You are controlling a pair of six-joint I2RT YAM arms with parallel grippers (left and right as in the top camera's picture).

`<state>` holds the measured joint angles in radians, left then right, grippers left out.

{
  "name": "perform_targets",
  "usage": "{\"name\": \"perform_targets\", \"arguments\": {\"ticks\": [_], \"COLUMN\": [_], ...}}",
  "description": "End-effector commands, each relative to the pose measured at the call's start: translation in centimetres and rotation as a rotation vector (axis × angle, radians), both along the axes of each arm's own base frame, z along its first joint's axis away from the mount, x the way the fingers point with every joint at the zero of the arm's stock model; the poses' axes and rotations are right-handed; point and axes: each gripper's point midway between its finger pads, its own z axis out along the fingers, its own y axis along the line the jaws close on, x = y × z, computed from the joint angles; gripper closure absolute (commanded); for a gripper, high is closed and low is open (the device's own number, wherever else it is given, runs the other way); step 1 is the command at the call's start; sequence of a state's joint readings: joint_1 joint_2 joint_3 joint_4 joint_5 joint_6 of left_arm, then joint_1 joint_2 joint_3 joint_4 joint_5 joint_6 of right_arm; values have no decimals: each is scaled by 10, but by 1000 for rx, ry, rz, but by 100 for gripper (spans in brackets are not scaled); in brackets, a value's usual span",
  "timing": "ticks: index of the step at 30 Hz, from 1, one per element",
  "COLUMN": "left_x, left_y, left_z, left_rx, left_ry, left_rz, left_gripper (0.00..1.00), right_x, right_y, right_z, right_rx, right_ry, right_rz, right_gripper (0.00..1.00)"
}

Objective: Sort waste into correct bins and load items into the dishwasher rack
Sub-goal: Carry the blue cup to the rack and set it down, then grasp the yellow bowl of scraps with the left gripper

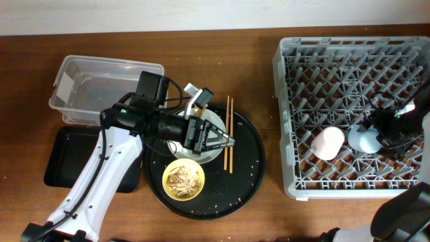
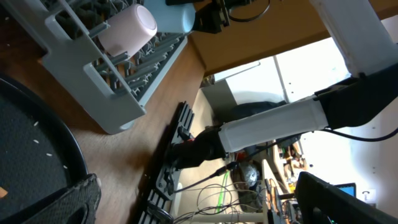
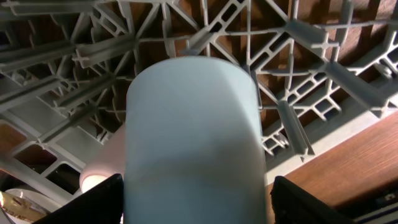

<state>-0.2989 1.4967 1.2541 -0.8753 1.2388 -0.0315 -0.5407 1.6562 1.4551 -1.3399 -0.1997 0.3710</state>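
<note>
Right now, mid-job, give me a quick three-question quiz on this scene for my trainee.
1. True or false: the pink cup lies in the rack.
2. What is in the yellow bowl? A) tissue B) scraps C) nothing
3. How many chopsticks are in view?
Key: 1 true; 2 B; 3 two.

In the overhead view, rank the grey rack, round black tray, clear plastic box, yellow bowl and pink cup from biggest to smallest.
1. grey rack
2. round black tray
3. clear plastic box
4. yellow bowl
5. pink cup, which looks clearly smaller than the bowl
</note>
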Motion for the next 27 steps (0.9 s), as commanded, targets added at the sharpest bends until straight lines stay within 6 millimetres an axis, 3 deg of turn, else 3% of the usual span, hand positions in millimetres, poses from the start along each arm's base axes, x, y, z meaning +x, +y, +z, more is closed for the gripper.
{"name": "perform_targets", "arguments": {"ticks": [1,3,5,14,16,17,20,22,25,27], "left_x": [0,-1,-2,-4,-5,-5,-3,1,7,3], "left_y": [0,0,1,1,2,2,6,21,61,112], "left_z": [2,2,1,0,0,0,-1,-6,-8,-7], "left_rx": [1,5,6,9,11,11,64,208,459,685], "left_ry": [-35,-25,-25,-22,-15,-16,-64,-148,-230,-261], "left_rz": [-5,-5,-8,-12,-12,-12,19,106,326,556], "left_gripper": [1,1,1,1,1,1,1,1,1,1], "right_x": [-2,-1,-1,-3,2,8,18,12,-13,-45], "right_y": [-3,-3,-3,-4,4,12,41,72,122,169], "right_z": [2,3,6,7,12,22,80,138,188,213], "right_rx": [-7,-10,-13,-27,15,45,89,67,25,-6], "right_ry": [11,3,-5,1,-45,-105,-345,-549,-730,-829], "right_rz": [-17,-10,-9,-10,40,87,230,347,490,656], "right_gripper": [23,24,43,36,36,36,35,34,30,27]}}
